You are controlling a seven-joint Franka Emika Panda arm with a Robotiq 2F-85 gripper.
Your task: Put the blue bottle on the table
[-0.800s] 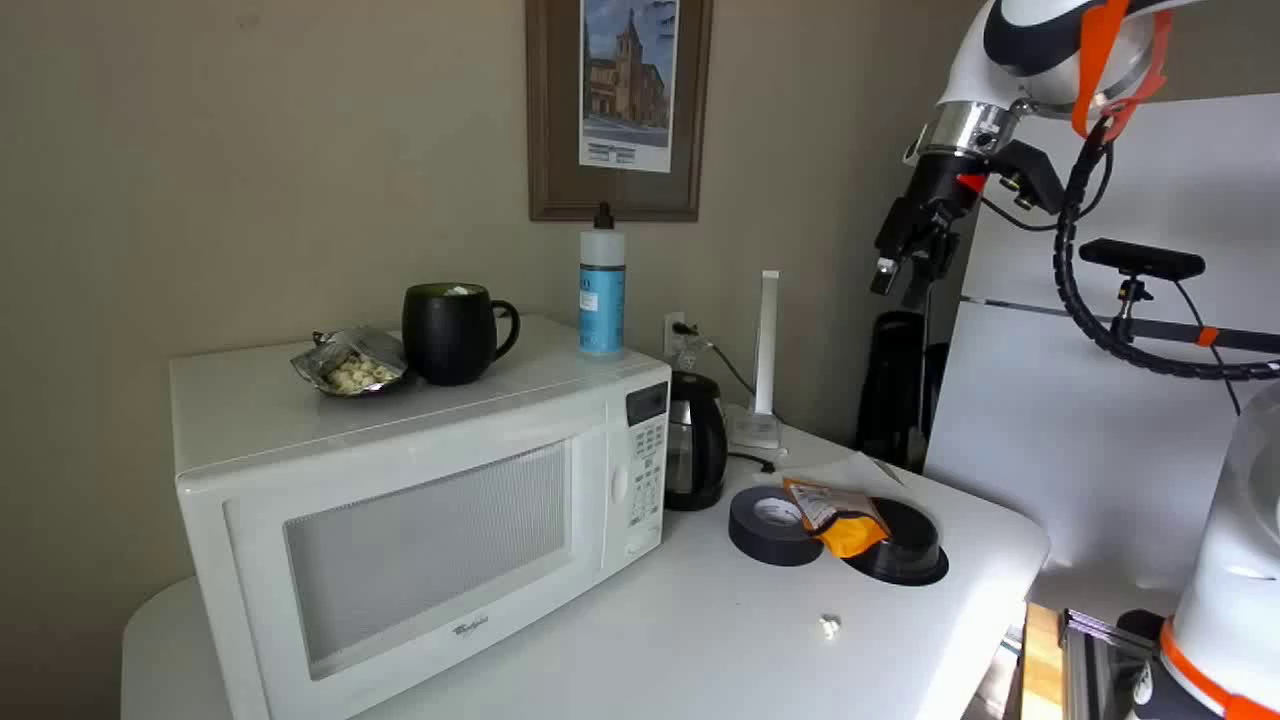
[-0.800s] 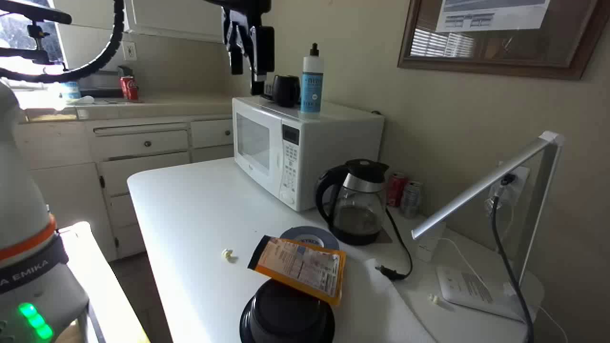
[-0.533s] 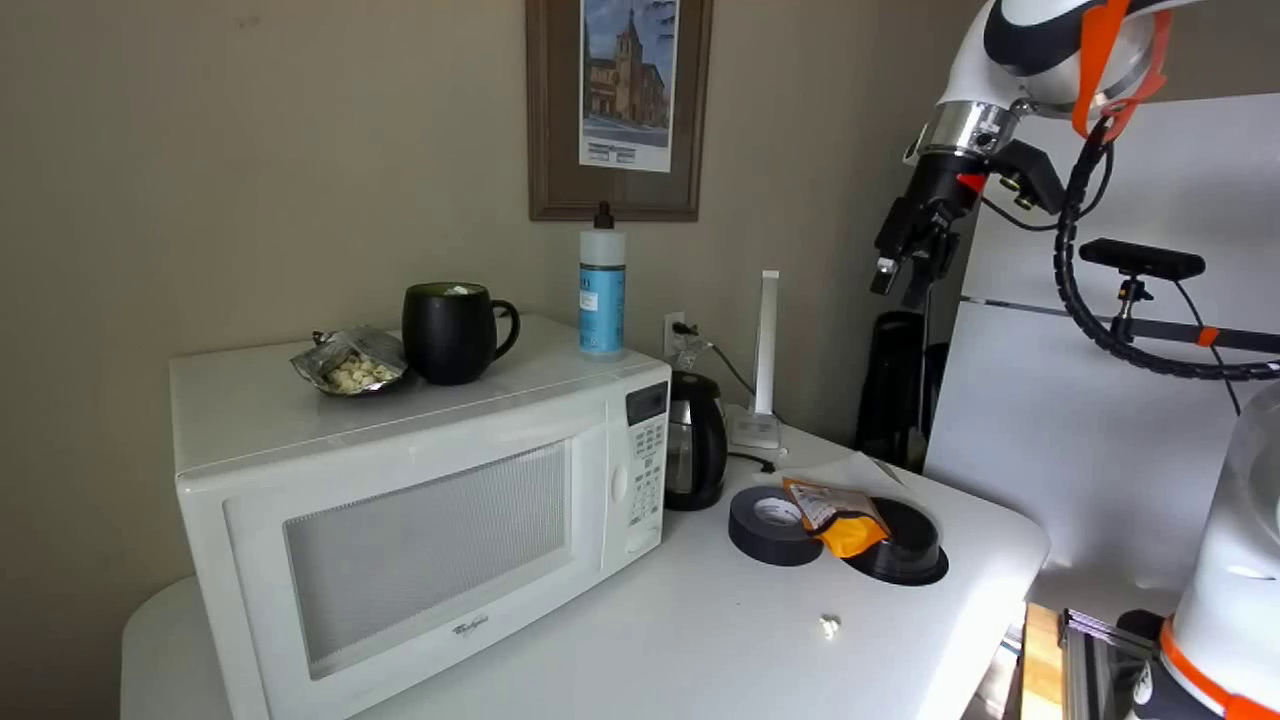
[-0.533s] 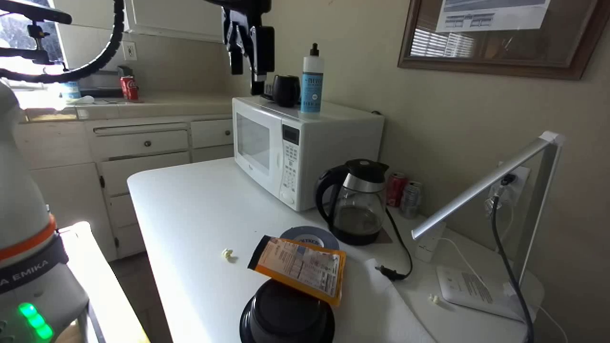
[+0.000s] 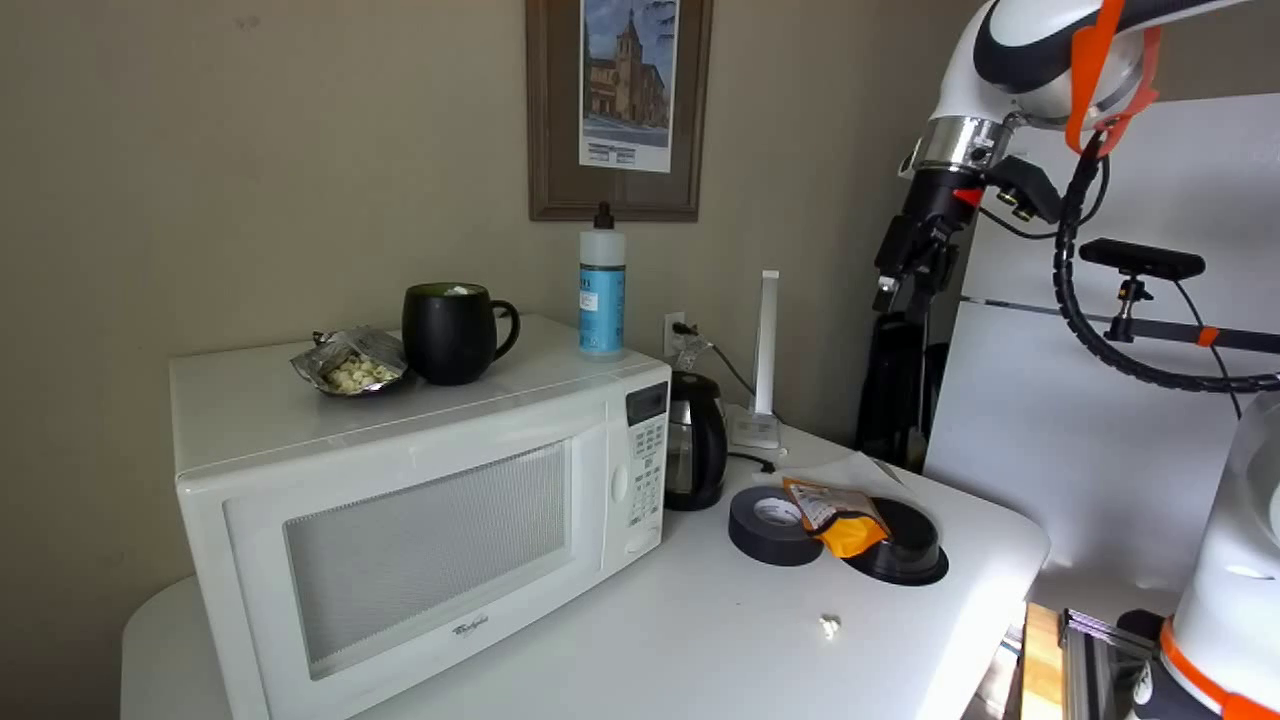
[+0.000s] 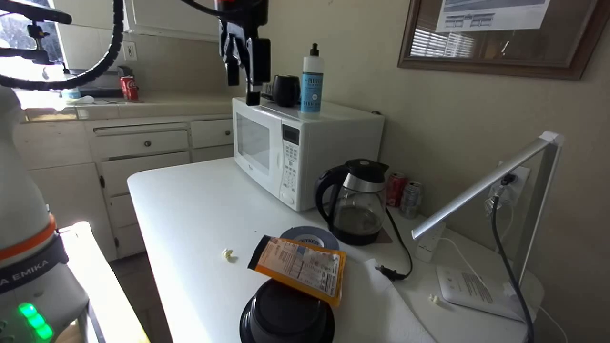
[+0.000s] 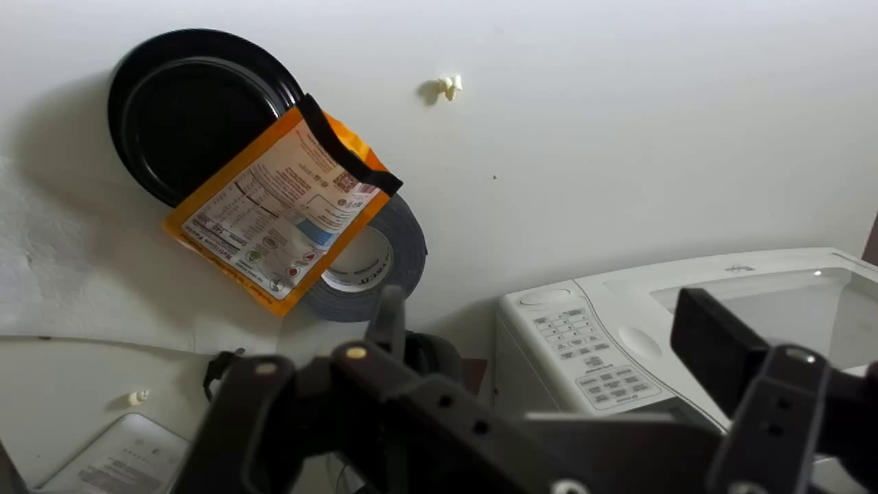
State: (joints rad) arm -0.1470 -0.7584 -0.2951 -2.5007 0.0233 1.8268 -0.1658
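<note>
The blue bottle (image 5: 602,308) has a light-blue body, a white upper part and a dark tip. It stands upright on the white microwave, near the control-panel end, in both exterior views (image 6: 312,93). It does not show in the wrist view. The white table (image 5: 690,640) lies under the microwave; it also shows in an exterior view (image 6: 200,205) and in the wrist view (image 7: 617,151). My gripper (image 5: 900,296) hangs in the air above the table, apart from the bottle. In the wrist view its fingers (image 7: 549,329) are wide apart with nothing between them.
The microwave (image 5: 420,540) also bears a black mug (image 5: 450,335) and an open foil bag (image 5: 355,362). Beside it stand a glass kettle (image 6: 357,209), a tape roll (image 7: 405,254), an orange packet (image 7: 288,213), a black bowl (image 7: 199,123) and an angled lamp (image 6: 486,183).
My gripper has moved slightly down, and its arm has shifted a little. The bottle and the other objects have not moved.
</note>
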